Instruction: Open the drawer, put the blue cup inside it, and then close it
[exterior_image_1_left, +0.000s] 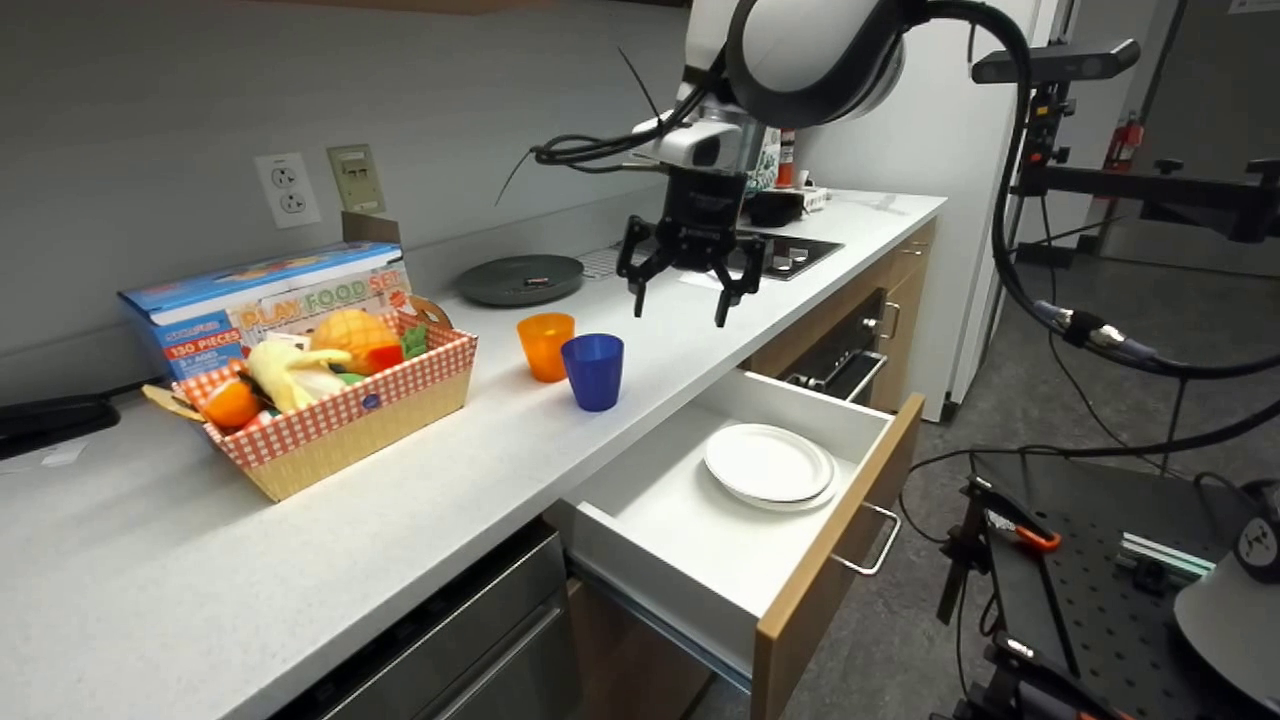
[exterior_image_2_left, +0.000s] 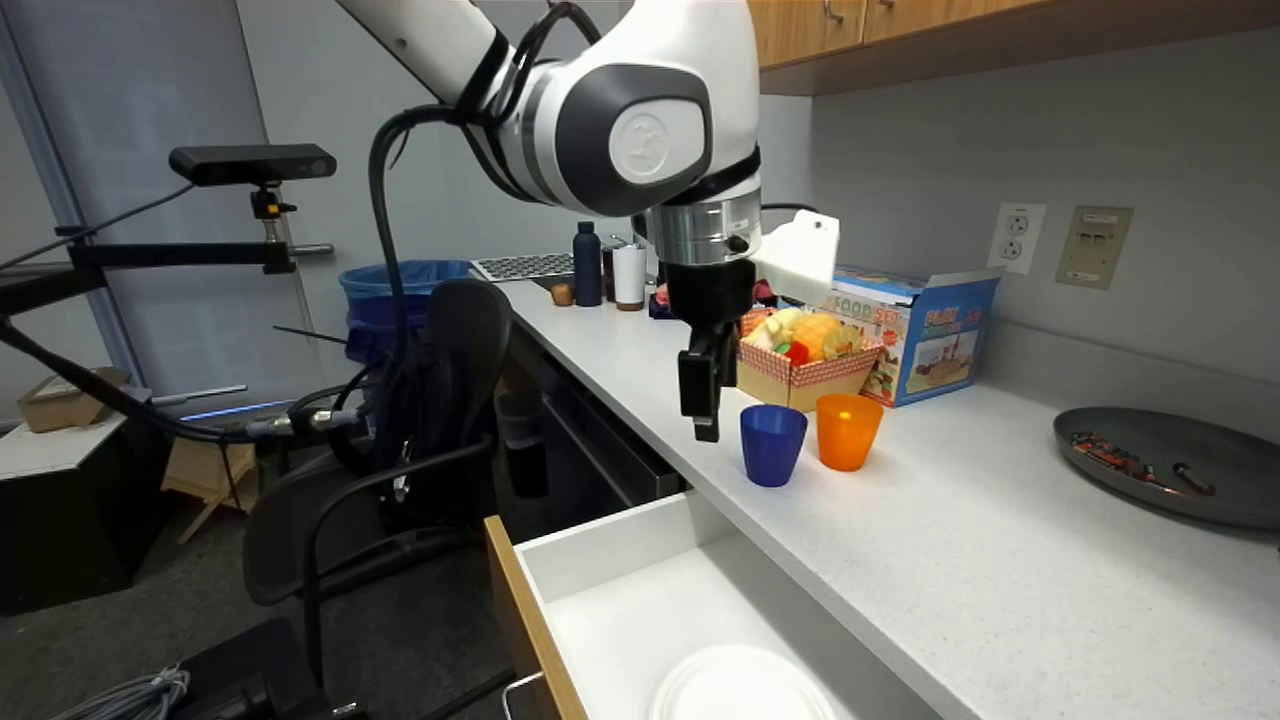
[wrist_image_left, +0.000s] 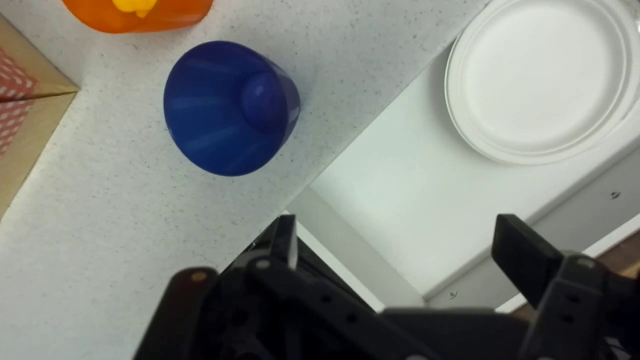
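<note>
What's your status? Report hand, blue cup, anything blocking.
Hand open, empty. Blue cup upright on countertop. Orange cup close beside it. Drawer open, white plates inside.

Wrist view: close, looking down past the gripper (wrist_image_left: 397, 222). Both exterior views: farther off, facing the gripper along the counter (exterior_image_1_left: 150, 580) from opposite sides. All three share the drawer (wrist_image_left: 400, 190) and blue cup (wrist_image_left: 225, 112).

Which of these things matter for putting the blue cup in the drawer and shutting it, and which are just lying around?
For the job:
blue cup, upright
wood-fronted drawer, pulled open
gripper, open and empty

Just lying about:
orange cup beside the blue one
white plates inside the drawer
checkered basket with play food
Play Food Set box
round dark dish
dark bottle
</note>
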